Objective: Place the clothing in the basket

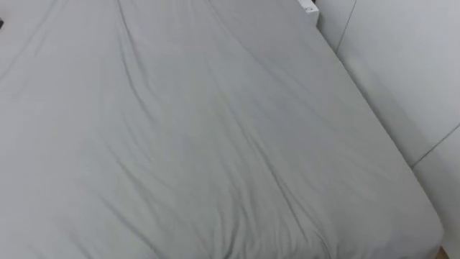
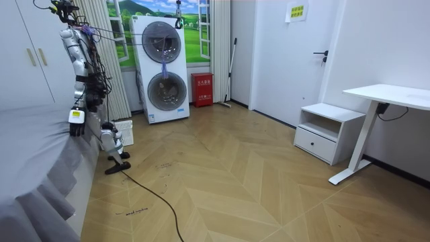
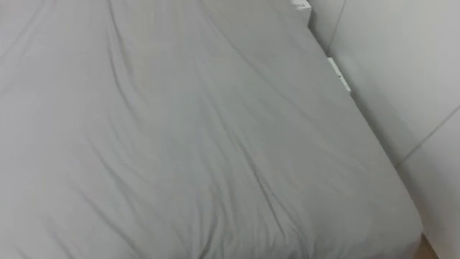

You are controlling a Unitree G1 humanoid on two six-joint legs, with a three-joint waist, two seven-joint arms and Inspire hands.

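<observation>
Bed: the bed [image 1: 201, 144] is lying under a grey sheet with long soft wrinkles. In the eye views it is running up to a white wall [image 1: 410, 65] on the robot's right.
Robot: in the room view it is standing at the side of the bed, at the room view's left, and is leaning a little over the mattress.
Left hand: the left hand [image 2: 76, 126] is hanging down at the edge of the bed. I am taking it for the left one from how the body is turned. I cannot tell how far its fingers are open, or whether it is holding anything.
Clothes: I cannot tell where they are. The part of the sheet in front of the robot is lying bare.
Basket: the white basket [image 2: 123, 132] is standing on the wooden floor just beside the robot's feet, on the side away from the bed. Its inside is too small to read.
Washing machines: two stacked washing machines [image 2: 161, 67] are standing further right, against the far wall.
Desk: a white desk [image 2: 393, 94] is standing at the far right, well apart from the work.
Progress: I am judging that the robot is looking over the bed for a garment. Whether the basket is already filled or everything is left to do, these pictures are not showing.
</observation>
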